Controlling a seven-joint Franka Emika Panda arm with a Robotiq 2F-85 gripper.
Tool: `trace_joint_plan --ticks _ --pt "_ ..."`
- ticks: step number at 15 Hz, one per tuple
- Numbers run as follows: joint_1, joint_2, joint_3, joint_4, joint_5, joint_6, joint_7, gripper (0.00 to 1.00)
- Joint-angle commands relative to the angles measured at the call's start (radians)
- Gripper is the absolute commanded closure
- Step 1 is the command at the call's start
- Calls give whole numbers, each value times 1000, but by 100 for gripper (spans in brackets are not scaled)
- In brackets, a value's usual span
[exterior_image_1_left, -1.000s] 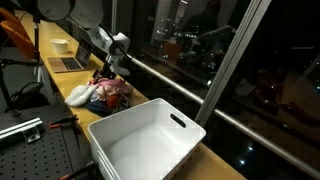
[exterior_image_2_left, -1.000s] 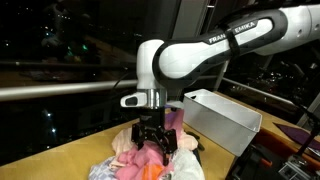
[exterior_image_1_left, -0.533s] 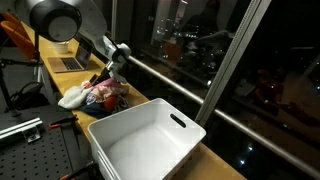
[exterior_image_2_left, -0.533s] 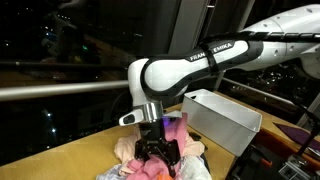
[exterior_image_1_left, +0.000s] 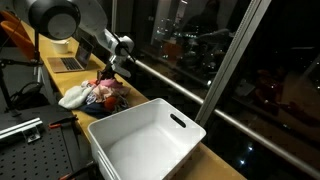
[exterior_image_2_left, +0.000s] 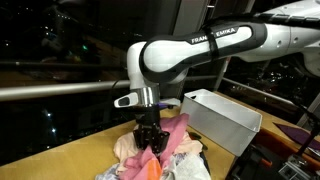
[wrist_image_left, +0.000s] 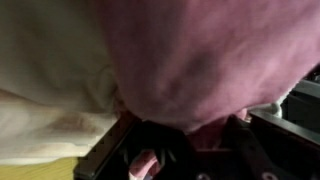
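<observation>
**Pink cloth**: top piece of the pile on the table by the window. It is drawn up into a peak at the gripper. In the wrist view the pink cloth fills most of the frame, bunched right against the jaws.

**Gripper:** jaws drawn in most of the way, pinching a fold of the pink cloth. They are not fully together, since fabric fills the gap. In both exterior views the gripper points down at a tilt over the pile.

**Around it:**
- A cream cloth lies beside and under the pink one, touching it.
- An orange piece and a white cloth sit in the same pile.
- A white open-topped bin stands just beside the pile, apart from the gripper.
- A laptop sits further along the table, well apart.

**Risks (judgement):**
- The pinch looks like a thin fold only, so soft fabric could slide out under a quick lift.
- The pieces look tangled. I cannot tell whether the cream cloth is also caught in the jaws. If it is, it would come up too or drag its neighbours.
- A long trailing end could snag the bin rim or sweep loose pieces off the table edge.
- Cloth covers nearly the whole wrist camera, so there is little view for judging the grip.
</observation>
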Motion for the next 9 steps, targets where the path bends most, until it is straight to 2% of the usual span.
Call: trace_joint_plan --ticks 1,4,9 --pt "-5 -88 -19 -46 -14 -1 54 99" --pt "-18 -171 -36 -101 -23 -2 82 96" --pt "-76 -408 -70 -280 -49 4 118 96"
